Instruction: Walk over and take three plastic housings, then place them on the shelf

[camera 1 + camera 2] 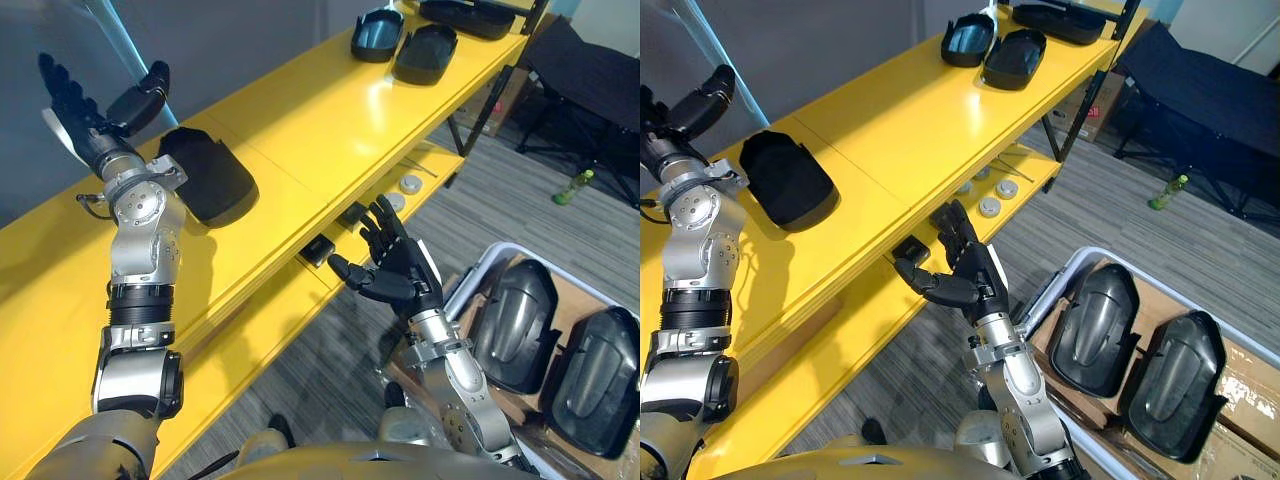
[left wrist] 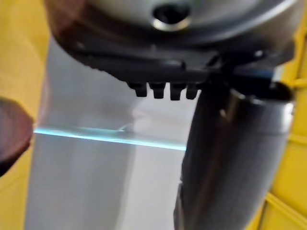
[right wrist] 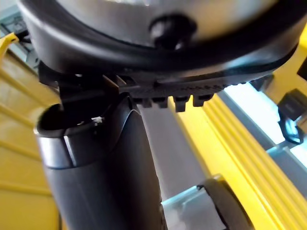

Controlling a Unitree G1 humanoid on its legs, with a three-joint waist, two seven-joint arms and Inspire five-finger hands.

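**Entry: both hands empty, four housings on the shelf top, two in the bin**

- Left hand [image 1: 92, 118]: raised above the shelf top, fingers straight, thumb apart, holding nothing.
- Right hand [image 1: 400, 268]: fingers spread and empty, held beside the shelf's front edge, between the shelf and the bin.
- Near housing [image 1: 210, 178]: black, lying on the yellow shelf [image 1: 330, 120], just beside the left wrist.
- Far housings [image 1: 377, 35]: a cluster at the shelf's far end.
- Bin housings [image 1: 517, 310]: two side by side in the white bin [image 1: 478, 268], by the robot's right.

Hazards, as judged:
- If the left arm drops straight down, the wrist could nudge the near housing towards the front edge.
- The bin housings look smooth and curved, so a shallow grasp may slip.
- The right hand could clip the bin rim as it reaches in.
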